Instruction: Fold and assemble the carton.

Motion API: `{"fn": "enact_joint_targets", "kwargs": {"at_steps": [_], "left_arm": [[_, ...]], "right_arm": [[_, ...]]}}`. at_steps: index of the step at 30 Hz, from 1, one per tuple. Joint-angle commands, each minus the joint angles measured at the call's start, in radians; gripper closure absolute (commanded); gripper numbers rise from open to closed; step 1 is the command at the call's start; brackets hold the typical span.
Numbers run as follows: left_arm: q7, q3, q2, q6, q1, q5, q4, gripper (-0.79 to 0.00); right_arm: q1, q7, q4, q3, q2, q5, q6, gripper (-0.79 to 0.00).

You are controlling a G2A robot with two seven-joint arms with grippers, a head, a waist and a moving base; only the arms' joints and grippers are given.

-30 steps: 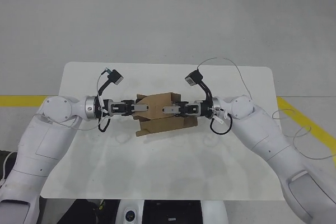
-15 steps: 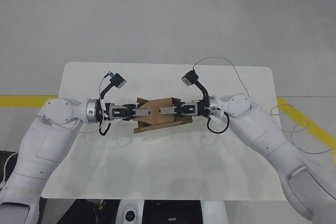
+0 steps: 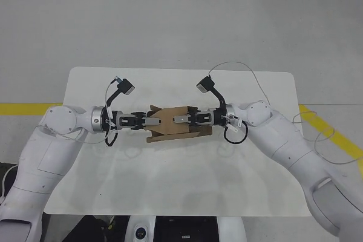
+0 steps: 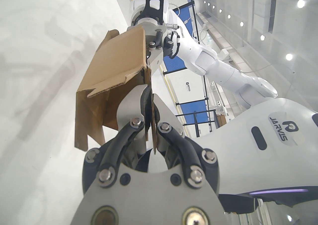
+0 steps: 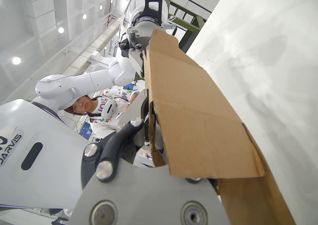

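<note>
A brown cardboard carton (image 3: 171, 123), partly folded, hangs well above the middle of the white table (image 3: 181, 181), held between my two arms. My left gripper (image 3: 150, 121) is shut on the carton's left edge. The left wrist view shows its fingertips (image 4: 146, 99) pinching a cardboard wall of the carton (image 4: 111, 79). At the carton's right end, my right gripper (image 3: 185, 119) is shut on it. In the right wrist view a broad carton panel (image 5: 188, 116) runs from the right gripper (image 5: 149, 116) toward the far left gripper (image 5: 135, 44). Flaps dangle below the carton.
The table's front half lies bare below the carton. A thin cable (image 3: 254, 75) loops over the table's back right from the right arm. Grey floor with a yellow line (image 3: 12, 109) surrounds the table.
The carton has turned between the two grippers and now looks flatter and narrower from above. Both grippers shifted slightly toward the table's front, and the right one has now shut on the carton.
</note>
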Motion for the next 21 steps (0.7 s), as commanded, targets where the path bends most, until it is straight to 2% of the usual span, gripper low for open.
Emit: {"fn": "enact_joint_targets", "kwargs": {"at_steps": [1, 21], "left_arm": [[0.006, -0.004, 0.0, 0.011, -0.003, -0.012, 0.006, -0.785], [0.013, -0.029, -0.011, 0.142, -0.022, -0.201, 0.019, -0.785]], "right_arm": [[0.004, -0.003, 0.011, -0.003, -0.001, 0.002, -0.003, 0.0], [0.01, 0.013, 0.066, 0.032, -0.017, -0.009, 0.013, 0.0]]}}
